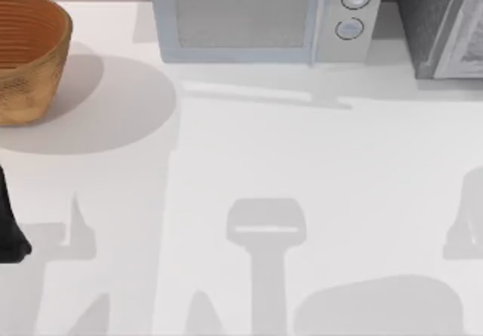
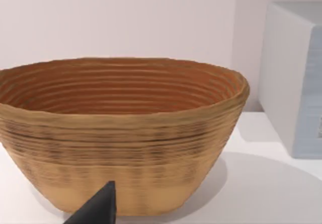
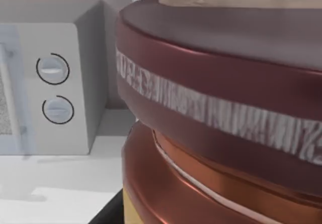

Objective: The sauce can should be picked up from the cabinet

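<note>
The sauce can [image 3: 221,108] looms very close in the right wrist view, with a maroon rim band, a pale worn stripe and a coppery lower body. A thin dark sliver of my right gripper [image 3: 111,213] shows at the can's base. It holds the can. The cabinet [image 1: 441,23], dark grey and speckled with a lighter front panel, stands at the table's far right corner. My left arm [image 1: 9,230] is parked at the left edge, and a dark part of the left gripper [image 2: 98,211] points toward the basket.
A woven brown basket [image 1: 26,57] [image 2: 121,133] sits at the far left. A pale microwave [image 1: 264,15] [image 3: 55,83] with two round knobs stands at the back centre, left of the cabinet. Arm shadows fall across the white table [image 1: 241,162].
</note>
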`<state>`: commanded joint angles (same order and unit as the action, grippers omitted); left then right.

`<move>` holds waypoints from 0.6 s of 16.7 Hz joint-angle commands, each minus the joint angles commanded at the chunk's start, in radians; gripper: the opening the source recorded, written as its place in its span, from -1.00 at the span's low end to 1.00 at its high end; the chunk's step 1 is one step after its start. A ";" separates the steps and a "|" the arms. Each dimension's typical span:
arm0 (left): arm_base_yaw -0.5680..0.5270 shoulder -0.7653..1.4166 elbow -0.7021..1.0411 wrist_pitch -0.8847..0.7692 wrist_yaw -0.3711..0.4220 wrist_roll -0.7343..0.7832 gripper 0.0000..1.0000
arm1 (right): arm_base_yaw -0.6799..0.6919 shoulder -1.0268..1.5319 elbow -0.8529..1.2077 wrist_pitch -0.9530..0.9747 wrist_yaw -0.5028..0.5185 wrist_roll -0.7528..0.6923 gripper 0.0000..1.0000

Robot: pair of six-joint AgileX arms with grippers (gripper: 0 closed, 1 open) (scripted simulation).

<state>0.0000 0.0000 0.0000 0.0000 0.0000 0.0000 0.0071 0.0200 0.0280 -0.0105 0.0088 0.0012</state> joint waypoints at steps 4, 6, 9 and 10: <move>0.000 0.000 0.000 0.000 0.000 0.000 1.00 | -0.007 -0.020 -0.028 0.011 -0.009 -0.001 -1.00; 0.000 0.000 0.000 0.000 0.000 0.000 1.00 | -0.004 -0.015 -0.029 0.008 -0.008 0.001 -1.00; 0.000 0.000 0.000 0.000 0.000 0.000 1.00 | -0.007 0.015 -0.016 0.038 -0.025 0.001 -1.00; 0.000 0.000 0.000 0.000 0.000 0.000 1.00 | -0.009 0.047 -0.004 0.068 -0.042 0.002 -1.00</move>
<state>0.0000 0.0000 0.0000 0.0000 0.0000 0.0000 -0.0021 0.0665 0.0239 0.0573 -0.0330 0.0032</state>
